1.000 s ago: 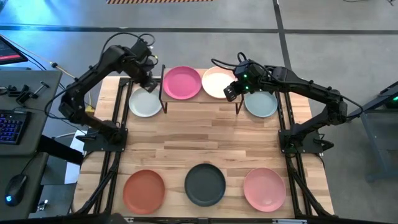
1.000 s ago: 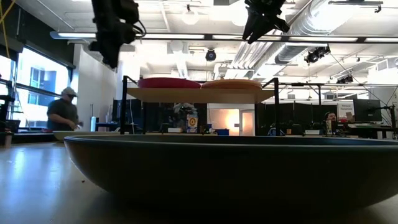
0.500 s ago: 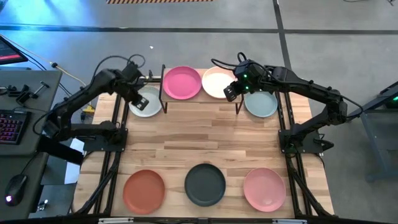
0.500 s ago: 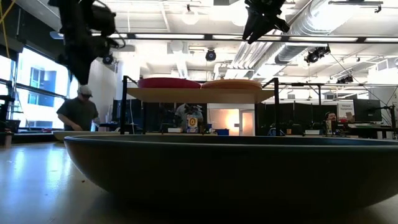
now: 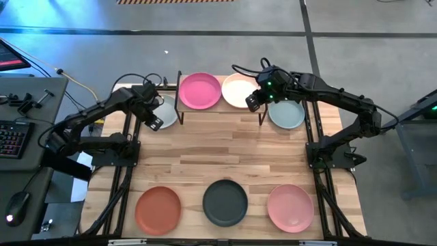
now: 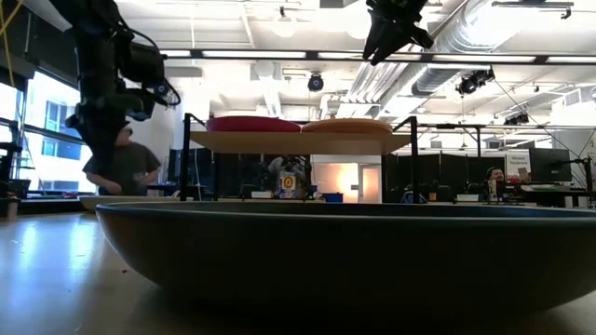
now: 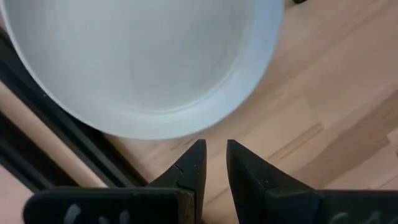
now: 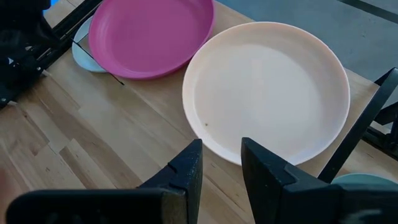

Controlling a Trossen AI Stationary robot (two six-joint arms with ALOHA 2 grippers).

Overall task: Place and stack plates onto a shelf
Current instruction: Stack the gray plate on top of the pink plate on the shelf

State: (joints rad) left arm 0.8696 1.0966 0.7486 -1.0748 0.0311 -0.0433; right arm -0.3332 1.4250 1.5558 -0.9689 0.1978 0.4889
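Left claw (image 5: 154, 123) low over the table at ten o'clock, just off the edge of the pale grey-green plate (image 5: 162, 111) beside the shelf (image 5: 218, 111); fingers (image 7: 193, 171) set narrow with a slim gap, nothing between them, tips aimed at the bare wood just outside the plate's rim. Right claw (image 5: 251, 100) high at one o'clock over the near edge of the peach plate (image 5: 239, 91), likewise narrow and empty. Magenta plate (image 5: 200, 90) and peach plate side by side on the shelf top; second grey-green plate (image 5: 287, 114) on the table at two o'clock; terracotta (image 5: 158, 209), charcoal (image 5: 225, 202) and pink (image 5: 290, 208) plates in a row at six o'clock, untouched. Risks from here: a gap this narrow likely to butt against the rim instead of straddling it, so the plate slides toward the shelf leg or tips. A shallow pinch on a smooth rim could slip mid-lift. Swinging up close to the black leg could clip it and jolt the two plates already set.
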